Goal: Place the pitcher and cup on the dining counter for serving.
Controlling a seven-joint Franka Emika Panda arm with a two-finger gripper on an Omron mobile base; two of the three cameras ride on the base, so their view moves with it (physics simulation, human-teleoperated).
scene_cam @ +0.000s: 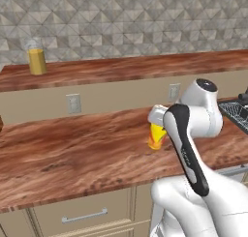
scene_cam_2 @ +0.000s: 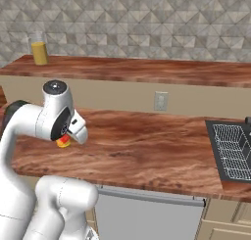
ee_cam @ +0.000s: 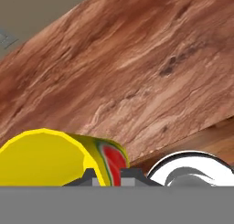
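The small tapered bright-yellow cup (scene_cam: 156, 136) with a red patch on its side is seen directly under the two-finger gripper (scene_cam: 158, 121) of the white arm, above the broad reddish wood-grain worktop (scene_cam: 72, 154). In the hand view the cup's rim (ee_cam: 45, 157) lies right at the dark finger tips (ee_cam: 89, 176), and its wall is pinched between the nearly closed jaws; the cup is grasped by its rim. The tall transparent pitcher (scene_cam: 36, 57) with an orange-yellow body is set upright on the long narrow wood-grain dining counter (scene_cam: 126, 66), far to the left, well apart from the cup.
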